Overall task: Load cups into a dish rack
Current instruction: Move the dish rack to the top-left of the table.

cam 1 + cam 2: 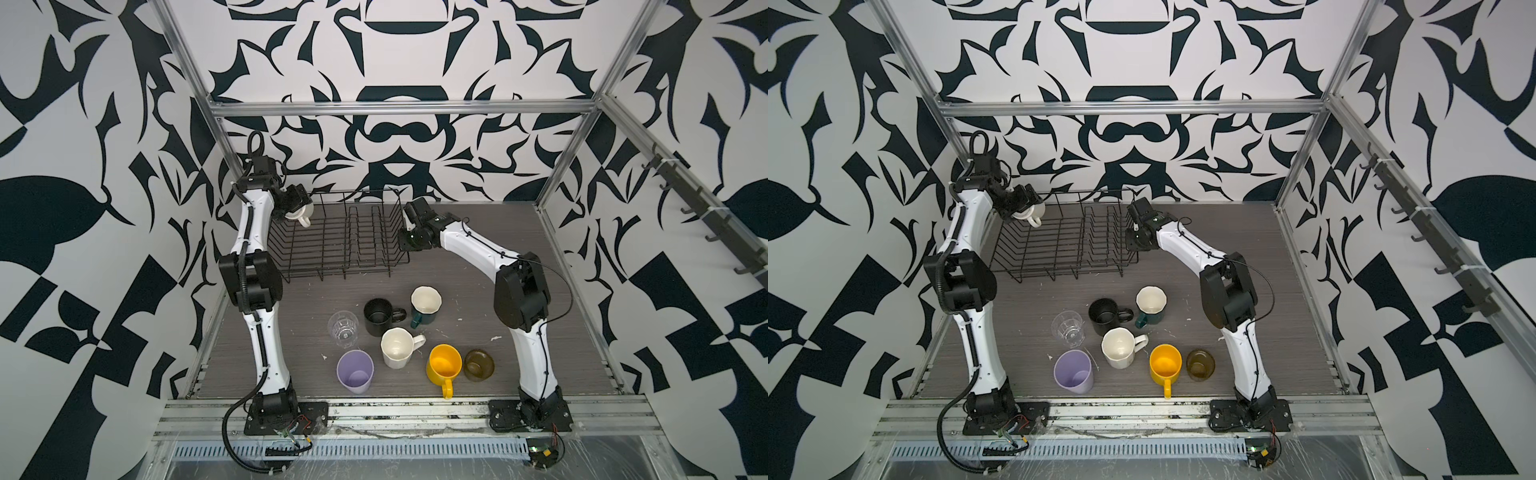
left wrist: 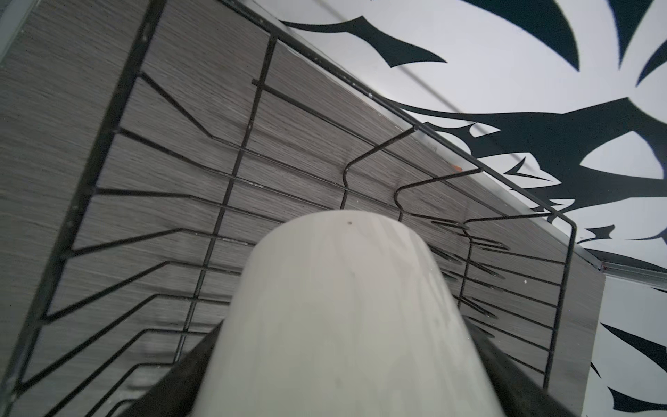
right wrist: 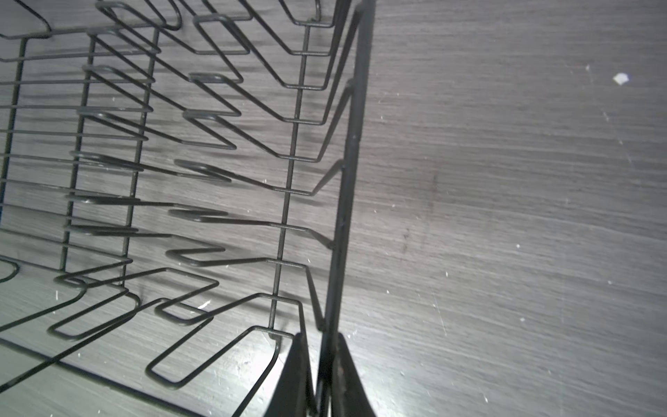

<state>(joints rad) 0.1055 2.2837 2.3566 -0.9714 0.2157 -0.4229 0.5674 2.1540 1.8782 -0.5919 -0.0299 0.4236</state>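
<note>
Grips a smooth white mug across its body in the left gripper, tilted just above the far left corner of the dish rack, flat wire floor directly below. Pinches the rack's thin black right-end rim wire in the right gripper, jaws nearly closed. Leaves the other cups upright on the woodgrain table, well apart from the rack.
</note>
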